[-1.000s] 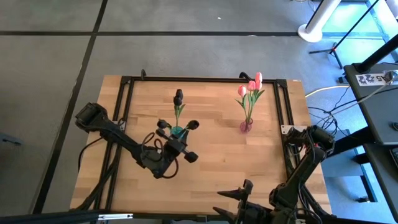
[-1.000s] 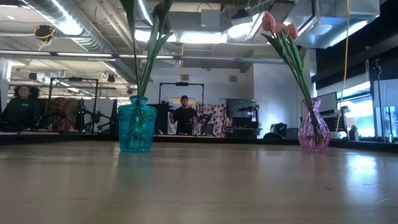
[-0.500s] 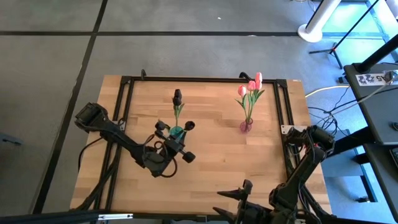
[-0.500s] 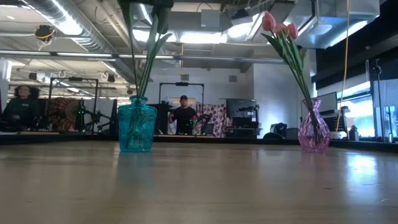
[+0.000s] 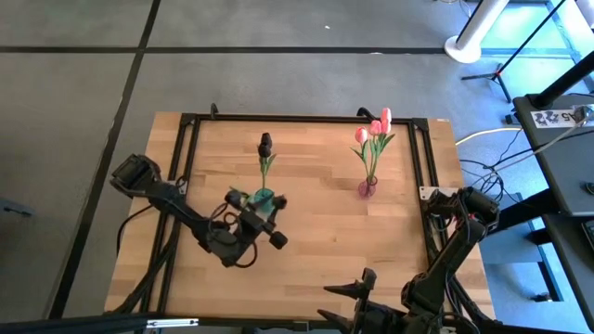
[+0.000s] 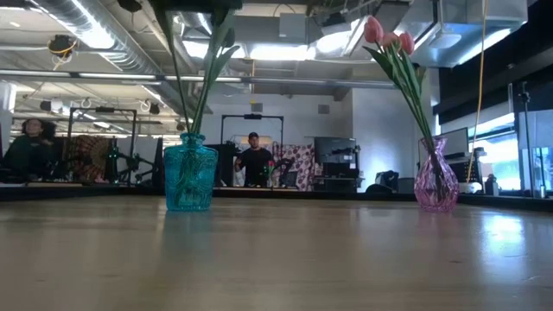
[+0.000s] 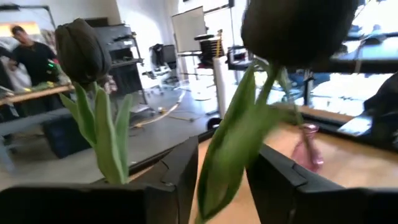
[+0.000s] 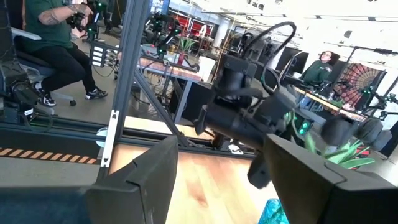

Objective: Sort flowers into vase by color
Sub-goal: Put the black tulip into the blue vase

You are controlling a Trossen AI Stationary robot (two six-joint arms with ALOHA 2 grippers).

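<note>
Over the desk (image 5: 316, 232) from above, I see my left end effector (image 5: 258, 215) beside the teal vase (image 5: 264, 197). Low view: black tulips (image 6: 194, 95) stand inside it, pink tulips (image 6: 389, 39) in the pink vase (image 6: 435, 186). Left wrist: fingers (image 7: 180, 174) parted around a stem, not gripping. The right end effector (image 8: 217, 168) idles open.

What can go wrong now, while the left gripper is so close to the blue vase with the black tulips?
1. The left gripper sits right over the teal vase, with a black tulip stem between its open fingers. Pulling away could drag that stem out.
2. The vase is narrow, with tall stems, so a bump could tip it.

The right gripper waits at the table's near edge.
</note>
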